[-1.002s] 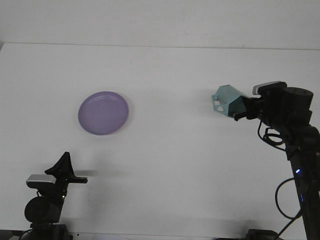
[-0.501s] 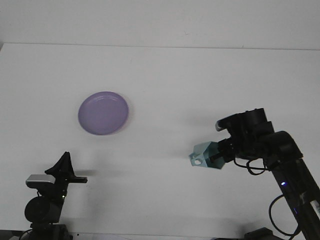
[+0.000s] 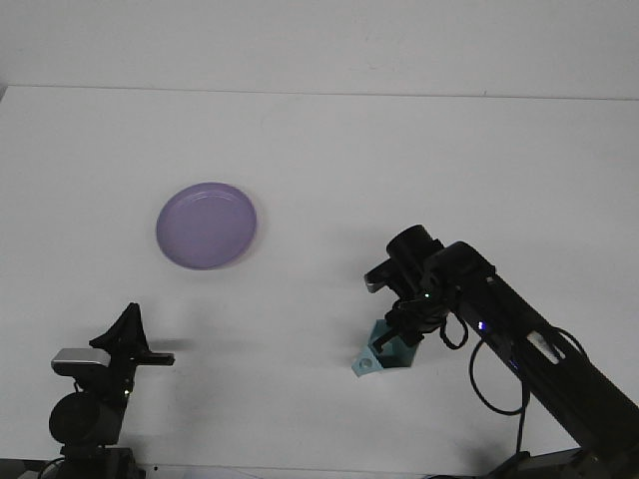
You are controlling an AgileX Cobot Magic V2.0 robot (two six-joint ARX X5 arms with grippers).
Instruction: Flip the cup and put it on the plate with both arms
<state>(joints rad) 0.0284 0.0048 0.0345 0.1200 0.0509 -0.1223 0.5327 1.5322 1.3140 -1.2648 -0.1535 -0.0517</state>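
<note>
A purple plate (image 3: 207,225) lies on the white table (image 3: 319,150), left of centre. My right gripper (image 3: 399,337) reaches down from the right and is shut on a teal faceted cup (image 3: 380,354). The cup is tilted, with its handle towards the lower left, and it is at or just above the table surface, well right of the plate and nearer the front. My left gripper (image 3: 135,344) rests low at the front left, below the plate and away from the cup.
The right arm (image 3: 529,344) with its cables runs from the lower right corner towards the table centre. The table's back edge (image 3: 319,92) runs across the top of the view.
The right arm has swung the cup from high on the right down and leftward to the table, turning it as it went. The left arm and the plate have not moved.
</note>
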